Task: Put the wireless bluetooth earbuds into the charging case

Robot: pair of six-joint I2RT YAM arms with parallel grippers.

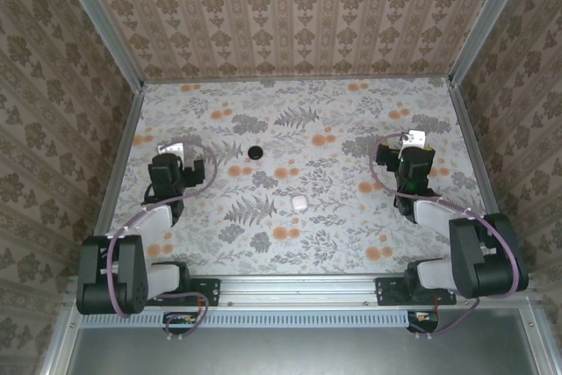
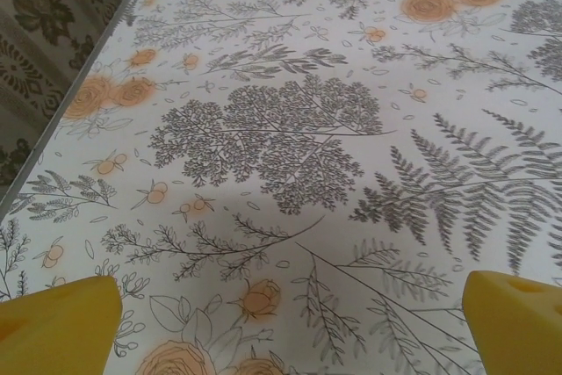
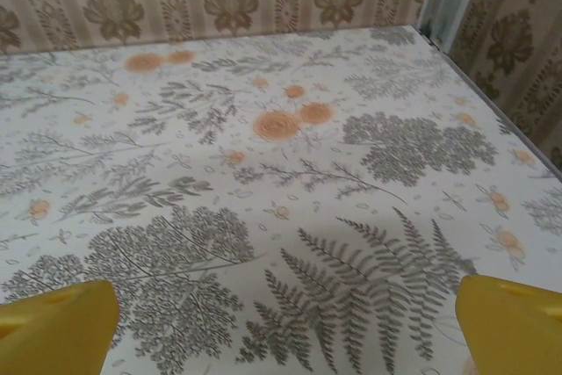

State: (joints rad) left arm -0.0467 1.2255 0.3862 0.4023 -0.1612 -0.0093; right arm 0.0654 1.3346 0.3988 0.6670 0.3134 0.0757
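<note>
A small black round thing (image 1: 255, 151) lies on the flowered table, back of centre. A small white rounded box (image 1: 299, 203) lies nearer the middle. At this size I cannot tell which of them is the charging case, and I cannot make out separate earbuds. My left gripper (image 1: 170, 150) rests over the left side of the table, well left of both things. My right gripper (image 1: 413, 141) rests over the right side. In the left wrist view the left gripper (image 2: 290, 331) is open, its yellow fingertips (image 2: 57, 327) wide apart over bare cloth. In the right wrist view the right gripper (image 3: 285, 331) is open too, with nothing between its fingertips (image 3: 514, 322).
The table (image 1: 351, 243) wears a cloth printed with grey ferns and orange flowers. Patterned walls with metal corner posts (image 1: 118, 59) enclose it at the left, back and right. A metal rail (image 1: 299, 287) carrying both arm bases runs along the near edge.
</note>
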